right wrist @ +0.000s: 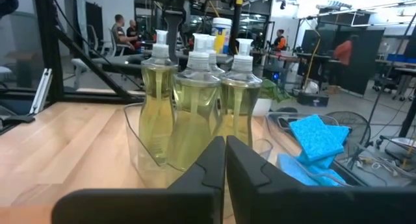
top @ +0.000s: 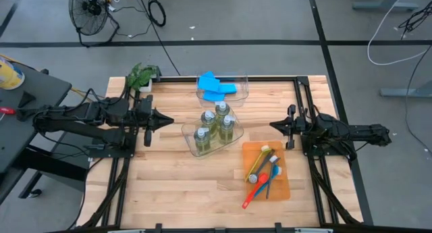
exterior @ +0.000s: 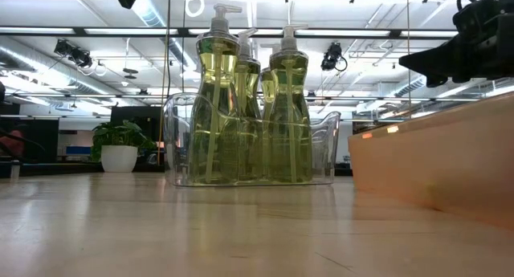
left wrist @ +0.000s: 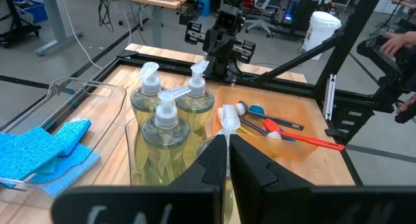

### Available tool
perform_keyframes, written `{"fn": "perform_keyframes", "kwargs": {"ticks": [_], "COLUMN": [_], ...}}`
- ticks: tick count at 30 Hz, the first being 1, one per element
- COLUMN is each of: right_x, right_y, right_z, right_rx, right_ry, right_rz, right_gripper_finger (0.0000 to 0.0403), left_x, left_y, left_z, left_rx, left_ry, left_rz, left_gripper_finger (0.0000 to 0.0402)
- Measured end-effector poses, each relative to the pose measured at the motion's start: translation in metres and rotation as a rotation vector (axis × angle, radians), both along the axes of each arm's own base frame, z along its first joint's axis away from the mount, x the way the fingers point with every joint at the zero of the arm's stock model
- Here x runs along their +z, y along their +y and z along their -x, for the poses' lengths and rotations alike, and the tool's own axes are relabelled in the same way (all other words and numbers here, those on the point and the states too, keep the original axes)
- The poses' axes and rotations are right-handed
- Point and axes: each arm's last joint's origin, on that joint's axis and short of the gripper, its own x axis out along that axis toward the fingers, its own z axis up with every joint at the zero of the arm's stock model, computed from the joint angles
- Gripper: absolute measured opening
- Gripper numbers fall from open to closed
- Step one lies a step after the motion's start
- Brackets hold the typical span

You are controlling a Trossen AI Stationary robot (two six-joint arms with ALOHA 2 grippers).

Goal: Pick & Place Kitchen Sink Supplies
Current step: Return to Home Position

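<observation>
Midway between left gripper and right gripper, pump bottles, touching neither.

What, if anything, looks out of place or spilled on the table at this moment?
Only the red dish brush stands out. It lies slanted in the orange tray, and its handle end pokes out past the tray's rim. The pump bottles stand upright in their clear bin, and nothing looks spilled.

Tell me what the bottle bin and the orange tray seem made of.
The bin looks like clear glossy plastic: the pump bottles show through its walls. The orange tray seems smooth moulded plastic by its even colour, though possibly silicone.
</observation>
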Motion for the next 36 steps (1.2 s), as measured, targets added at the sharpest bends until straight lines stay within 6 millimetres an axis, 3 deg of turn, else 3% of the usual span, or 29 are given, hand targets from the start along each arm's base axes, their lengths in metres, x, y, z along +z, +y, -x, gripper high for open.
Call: {"fn": "perform_keyframes", "kwargs": {"ticks": [36], "right_x": [-0.0010], "right_y": [0.0007], "right_z": [-0.0007], "right_rx": [0.025], "right_ry": [0.009], "right_rz": [-0.022], "right_gripper_finger": [0.0015], "left_x": [0.0000], "left_y": [-0.0001], "left_z": [0.0000], "left_rx": [0.000], "left_ry": [0.000], "left_rz": [0.000], "left_gripper_finger": [0.0023]}}
